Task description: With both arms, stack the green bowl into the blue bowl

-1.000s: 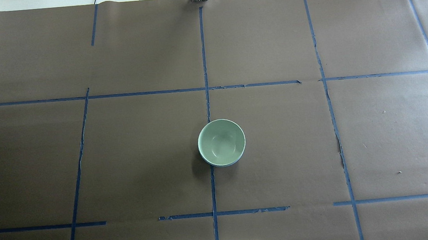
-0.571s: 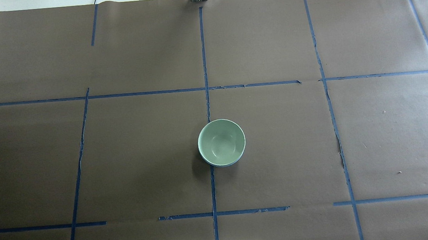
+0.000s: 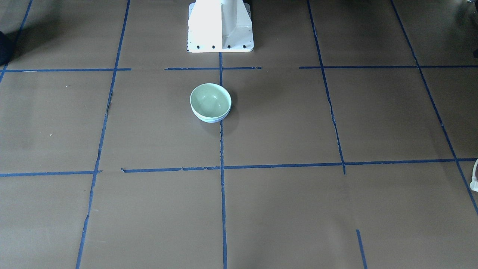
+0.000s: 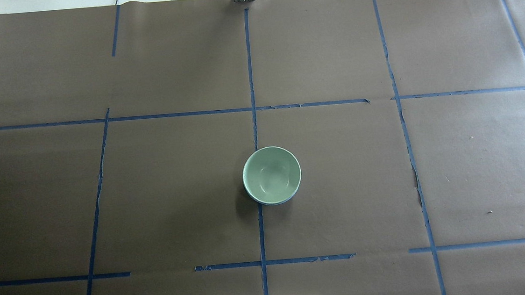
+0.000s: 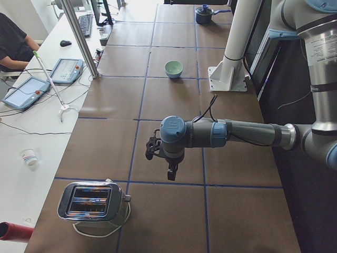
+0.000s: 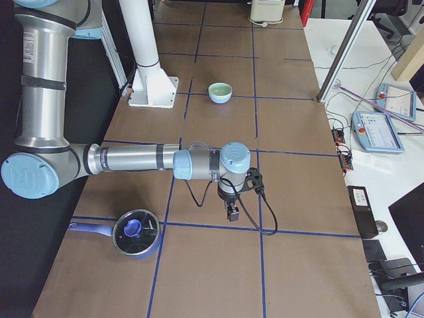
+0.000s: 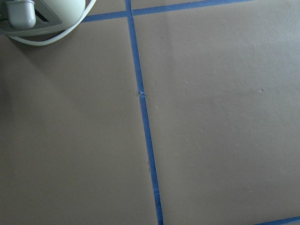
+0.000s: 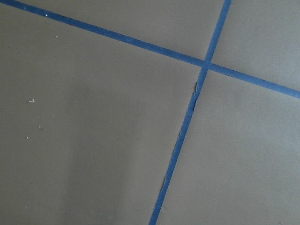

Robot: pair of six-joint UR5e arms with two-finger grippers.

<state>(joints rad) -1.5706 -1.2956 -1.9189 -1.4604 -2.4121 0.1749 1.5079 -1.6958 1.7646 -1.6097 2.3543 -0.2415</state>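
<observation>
The pale green bowl (image 4: 271, 175) sits nested inside the pale blue bowl (image 4: 272, 203), of which only a thin rim shows, on the centre tape line. In the front-facing view the green bowl (image 3: 210, 100) rests in the blue bowl (image 3: 211, 119). The stack also shows in the left view (image 5: 173, 68) and the right view (image 6: 220, 92). My left gripper (image 5: 171, 174) hangs over the table far from the bowls, only in the left view. My right gripper (image 6: 232, 213) shows only in the right view, also far off. I cannot tell whether either is open or shut.
The white pedestal base (image 3: 220, 26) stands behind the bowls. A silver toaster (image 5: 93, 203) stands near my left gripper. A blue lidded pot (image 6: 136, 233) sits near my right arm. An operator (image 5: 10, 37) and control tablets (image 5: 66, 70) are at a side desk.
</observation>
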